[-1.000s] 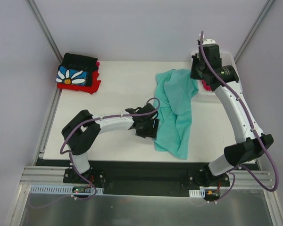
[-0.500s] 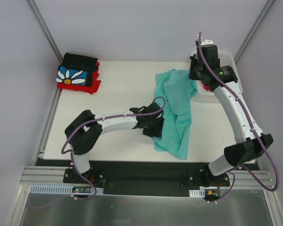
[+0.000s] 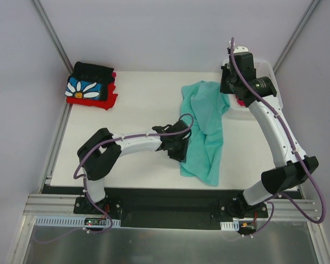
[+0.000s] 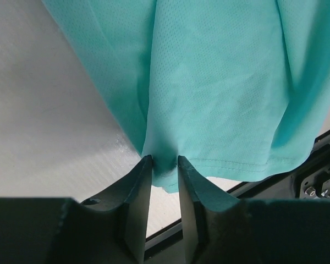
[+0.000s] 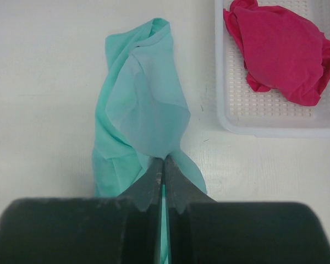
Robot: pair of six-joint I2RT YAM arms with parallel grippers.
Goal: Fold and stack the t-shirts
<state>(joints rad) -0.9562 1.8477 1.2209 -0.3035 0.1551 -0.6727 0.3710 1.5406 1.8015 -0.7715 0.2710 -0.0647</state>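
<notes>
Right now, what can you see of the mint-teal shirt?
The mint-teal shirt is thin, fine-mesh cloth, crumpled and unfolded, lying lengthwise on the white table beside the basket. The right hand pinches its far end, raised in a fold; the left hand straddles a pucker at its stitched hem near the table's front edge.

**Blind spots**

Top view: the right arm [image 3: 275, 132] covers most of the basket [image 3: 241, 113], so the pink shirt [image 3: 240, 102] is just a sliver. The red shirt [image 3: 102, 103] is mostly under the daisy shirt [image 3: 87, 87].
Left wrist: the teal shirt [image 4: 220, 82] is cut off top and right. Can't tell if the left gripper [image 4: 165, 162] actually clamps the hem.
Right wrist: the basket is cropped top and right.
</notes>
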